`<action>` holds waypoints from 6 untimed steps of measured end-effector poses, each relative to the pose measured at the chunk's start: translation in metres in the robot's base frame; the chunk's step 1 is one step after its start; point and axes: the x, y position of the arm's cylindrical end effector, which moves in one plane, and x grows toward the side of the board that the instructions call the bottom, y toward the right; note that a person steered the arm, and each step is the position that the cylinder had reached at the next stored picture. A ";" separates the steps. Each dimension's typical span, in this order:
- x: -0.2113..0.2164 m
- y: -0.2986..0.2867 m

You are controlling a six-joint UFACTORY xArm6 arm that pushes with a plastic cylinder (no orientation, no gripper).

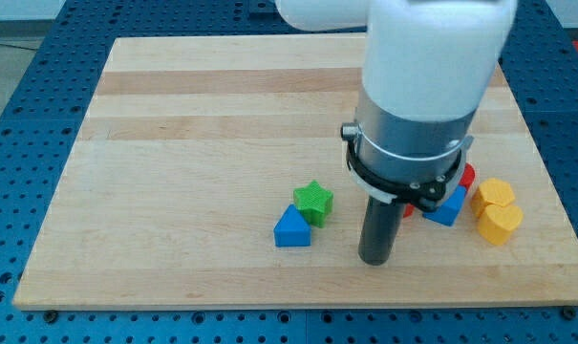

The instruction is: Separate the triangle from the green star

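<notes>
A blue triangle [291, 227] lies near the view's bottom centre of the wooden board [193, 124]. A green star [313, 202] sits just up and right of it, touching or almost touching it. My tip [374, 260] is at the end of the dark rod, to the right of the blue triangle and below-right of the green star, apart from both.
The arm's white and grey body [417, 86] hides part of the board's right side. Behind it show a blue block [448, 206], a red block [466, 176] and two yellow blocks [493, 193] [499, 223] near the right edge.
</notes>
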 end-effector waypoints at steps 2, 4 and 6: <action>-0.033 -0.076; -0.030 -0.112; -0.030 -0.157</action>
